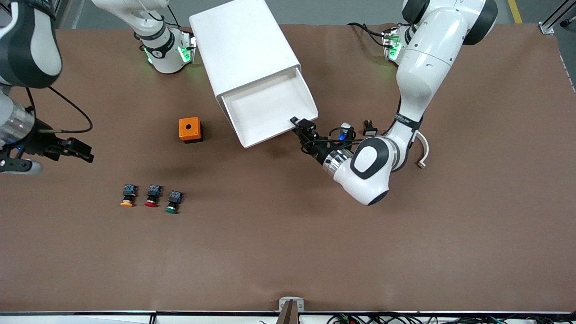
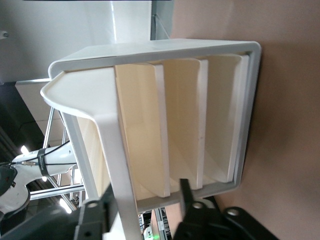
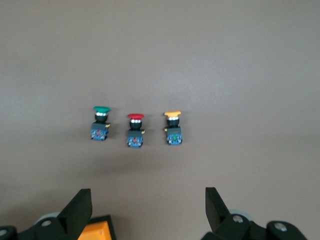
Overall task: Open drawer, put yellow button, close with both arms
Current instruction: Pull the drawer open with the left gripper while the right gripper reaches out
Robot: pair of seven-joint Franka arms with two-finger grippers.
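The white cabinet lies with its drawer pulled out, its white tray bare. My left gripper is at the drawer's front corner toward the left arm's end. In the left wrist view the left gripper is open, its fingers straddling the drawer's front panel. The yellow button stands on the table, in a row with two others, nearer the front camera than the cabinet. My right gripper is open and empty above the table at the right arm's end. The right wrist view shows the right gripper apart from the yellow button.
A red button and a green button stand beside the yellow one. An orange box sits between the buttons and the cabinet. A small black part lies beside the left arm.
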